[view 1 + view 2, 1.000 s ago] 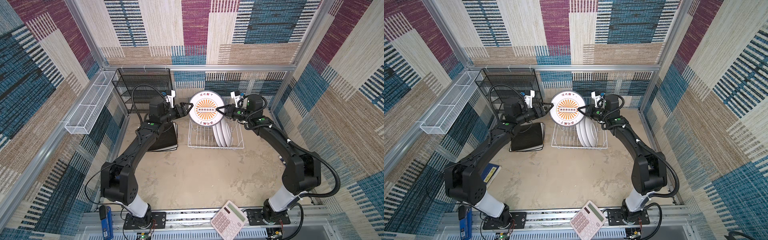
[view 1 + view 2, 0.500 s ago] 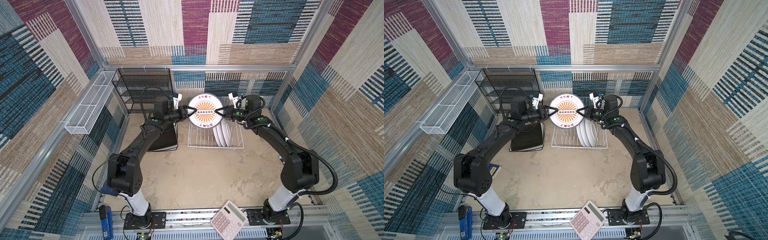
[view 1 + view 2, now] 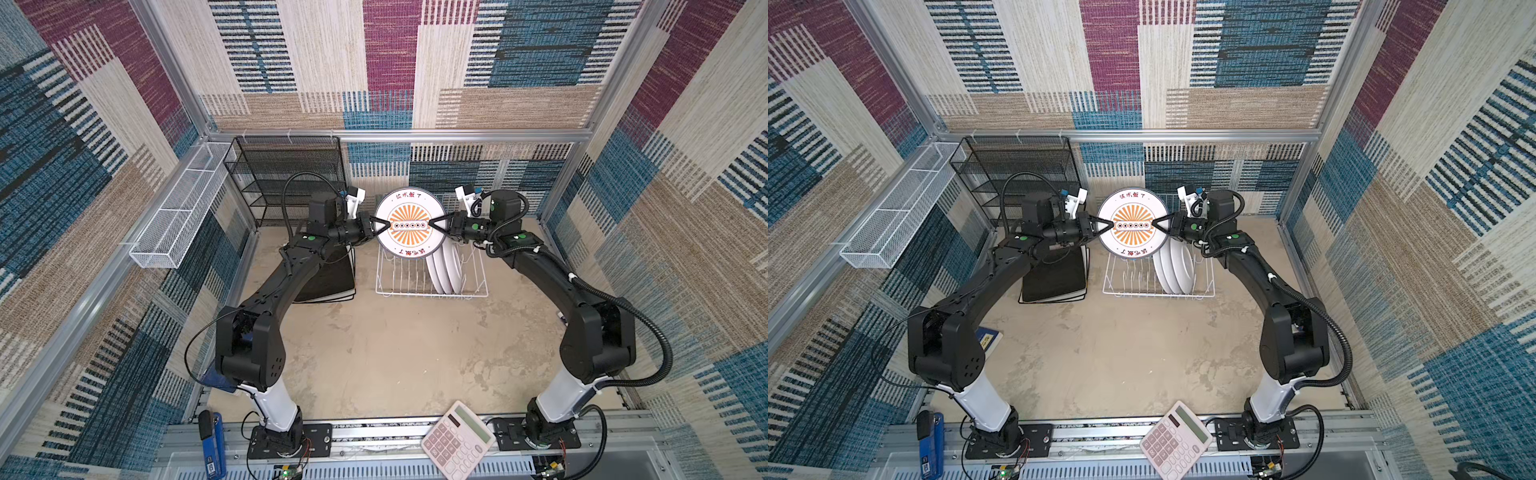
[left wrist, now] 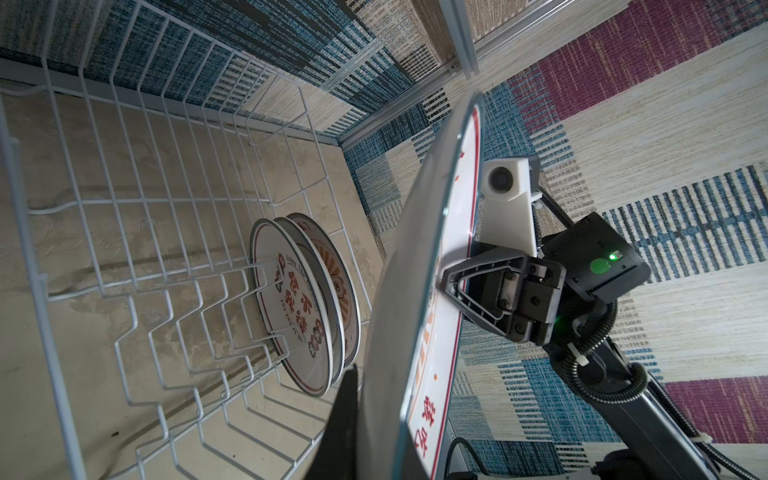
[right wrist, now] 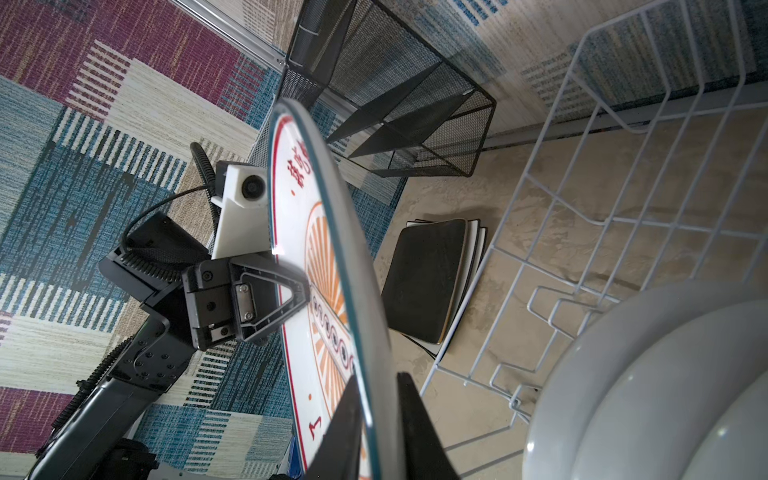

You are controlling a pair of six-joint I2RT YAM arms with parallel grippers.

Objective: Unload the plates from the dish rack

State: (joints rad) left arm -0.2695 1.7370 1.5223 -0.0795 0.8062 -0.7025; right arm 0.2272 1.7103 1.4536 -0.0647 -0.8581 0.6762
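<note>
The left claw (image 3: 385, 225) is pressed shut on the left edge of a round orange-printed plate (image 3: 409, 226), which hangs upright in the air just above the dish rack (image 3: 415, 294). The right claw (image 3: 432, 225) straddles the opposite edge, though I cannot tell whether it pinches the rim or only brackets it. Three more round plates (image 3: 446, 266) stand in the right end of the rack, and a black notebook tops a stack lying on the bench (image 3: 395, 353) just left of it.

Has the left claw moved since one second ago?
Yes. The left claw moved right, away from the black shelf, toward the rack, and shut on the plate.
</note>
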